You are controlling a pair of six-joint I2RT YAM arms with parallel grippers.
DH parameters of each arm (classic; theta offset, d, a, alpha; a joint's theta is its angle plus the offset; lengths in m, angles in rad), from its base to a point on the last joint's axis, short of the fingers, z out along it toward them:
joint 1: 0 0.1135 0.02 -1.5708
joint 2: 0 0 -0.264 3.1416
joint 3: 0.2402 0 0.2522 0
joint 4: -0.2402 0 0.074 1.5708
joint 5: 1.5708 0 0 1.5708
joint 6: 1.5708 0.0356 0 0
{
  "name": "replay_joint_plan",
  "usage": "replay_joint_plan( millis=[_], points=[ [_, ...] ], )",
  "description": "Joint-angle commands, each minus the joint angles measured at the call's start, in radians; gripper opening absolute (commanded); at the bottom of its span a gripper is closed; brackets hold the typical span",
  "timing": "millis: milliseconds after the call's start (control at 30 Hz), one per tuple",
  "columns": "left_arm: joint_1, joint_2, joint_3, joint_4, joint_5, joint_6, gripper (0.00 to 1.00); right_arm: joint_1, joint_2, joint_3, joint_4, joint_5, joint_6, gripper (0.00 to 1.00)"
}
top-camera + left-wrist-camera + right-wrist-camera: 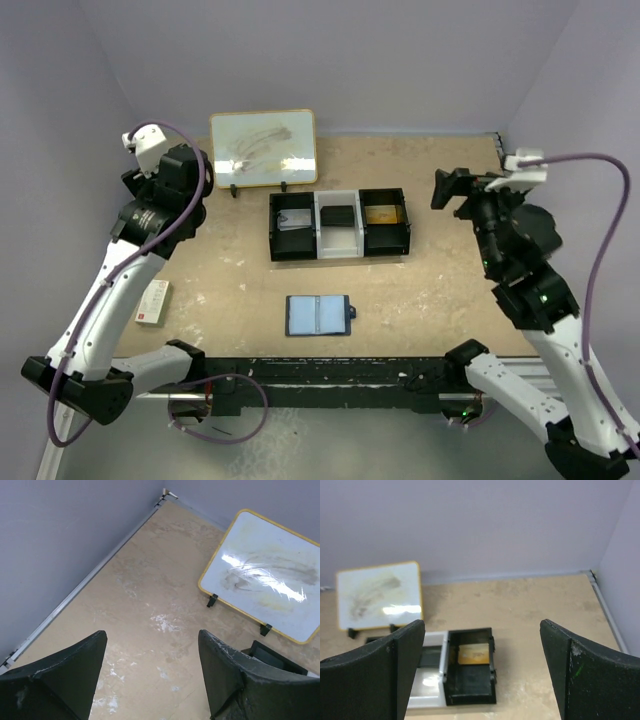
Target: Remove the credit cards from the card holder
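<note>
1. The card holder (318, 315) is lying spread open on the counter (440, 285), its pale blue-grey panels facing up and its small tab pointing to 3 o'clock.
2. In the top view it is sitting at 6 o'clock from the black tray (340, 225), apart from it, near the front edge between the two arm bases.
3. Neither tool is touching the card holder; both are hanging well apart from it.
4. The left tool (152, 637) is hovering at about 10 o'clock over the counter with its fingers spread wide and gripping nothing, bare counter showing between them.
5. The right tool (482, 627) is hovering at about 3 o'clock, also gaping wide and gripping nothing, looking toward the tray.
6. The tray is holding a gold card (472, 655) in its 3 o'clock compartment, a dark item in the middle one, and a greyish item in the 9 o'clock one.
7. A yellow-framed whiteboard (263, 148) is leaning at 11 o'clock from the tray.
8. A small red-and-white box (153, 302) is lying at 9 o'clock from the card holder, beside the left arm.
</note>
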Motion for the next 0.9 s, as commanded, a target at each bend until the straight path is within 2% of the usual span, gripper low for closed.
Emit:
replay_joint_plan(
  millis=[0,167,367,533,867],
  points=[
    [0.008,-0.002,0.088,0.023,0.041,0.014,0.72,-0.001,0.107,0.078,-0.087,0.140,-0.004,1.00],
    [0.007,-0.063,0.082,0.041,0.010,-0.037,0.73,-0.008,0.176,0.134,-0.148,0.156,0.034,1.00],
    [0.007,-0.127,0.038,0.076,-0.009,-0.036,0.74,-0.038,0.204,0.119,-0.147,0.007,0.106,1.00],
    [0.007,-0.141,0.038,0.048,-0.010,-0.029,0.74,-0.047,0.200,0.064,-0.132,-0.018,0.169,1.00],
    [0.008,-0.133,0.026,-0.001,0.003,-0.049,0.75,-0.051,0.170,0.059,-0.126,-0.035,0.146,1.00]
  ],
)
